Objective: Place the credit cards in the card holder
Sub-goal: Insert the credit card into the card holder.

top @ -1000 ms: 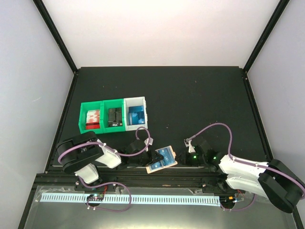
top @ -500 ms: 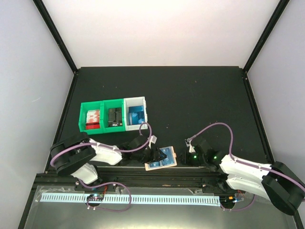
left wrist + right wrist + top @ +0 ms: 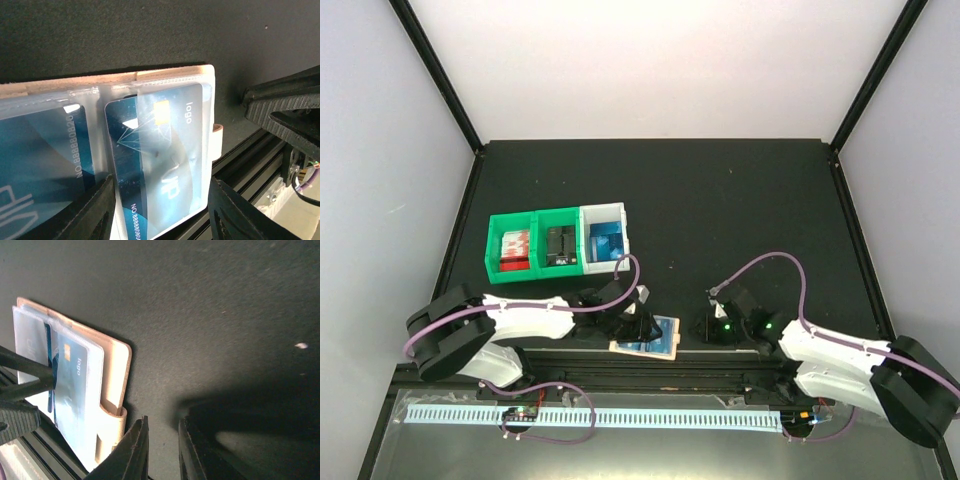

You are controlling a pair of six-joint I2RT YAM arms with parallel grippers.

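While card holder (image 3: pixel 645 337) hugs table (image 3: pixel 720 200) near edge | left gripper (image 3: pixel 632 328) spread (over it) | right gripper (image 3: pixel 712 328) nearly closed, empty

Green bins (image 3: pixel 533 242), white bin (image 3: pixel 606 238), table (image 3: pixel 740 210)

Card holder (image 3: pixel 646 338): tan/beige leather, clear glossy sleeves over bright blue credit cards (image 3: pixel 157 162). Card by its tab: pale fan lines, small yellow-orange chip, white "logo" text and number row. Table (image 3: pixel 740 210) under the holder: matte black. Beyond the holder, away from the arms: two green bins (image 3: pixel 534 241), one with red-white contents, one with dark; white bin (image 3: pixel 605 237) beside them holds blue. Left gripper (image 3: pixel 160 210) fingers black. Arms white, purple cables.
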